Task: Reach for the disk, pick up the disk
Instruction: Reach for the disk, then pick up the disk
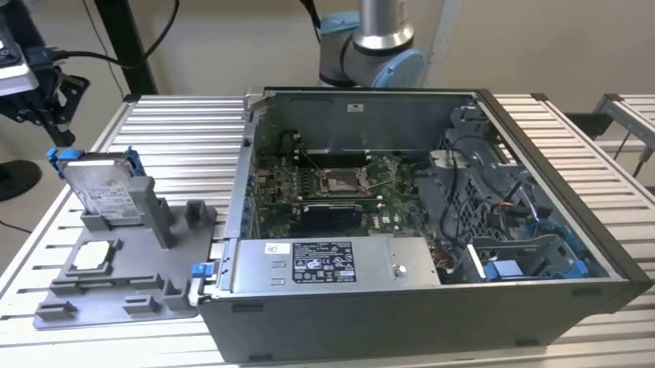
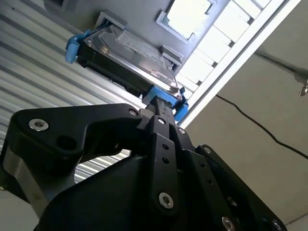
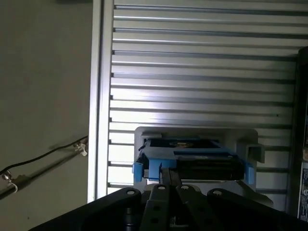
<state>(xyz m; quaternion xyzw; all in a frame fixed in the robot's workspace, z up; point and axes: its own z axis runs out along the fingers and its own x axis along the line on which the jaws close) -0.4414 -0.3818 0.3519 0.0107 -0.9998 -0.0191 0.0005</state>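
In the first wrist view, the gripper point(image 3: 169, 172) has its 2 fingers point(image 3: 165, 180) pressed together, empty. They hide part of the disk point(image 3: 202, 161) just beyond.

In the second wrist view, the disk's near blue rail end sits behind the fingertips, so contact is hard to judge.

In the exterior view, the disk stands upright in a grey holder point(image 1: 153, 207) on the bench point(image 1: 184, 130), at 9 o'clock of the open computer case point(image 1: 409, 322). The gripper, at 11 o'clock of the disk, is cut off by the frame edge.

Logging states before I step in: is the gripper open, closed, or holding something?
Gripper: closed, fingers together, holding nothing, short of the disk.
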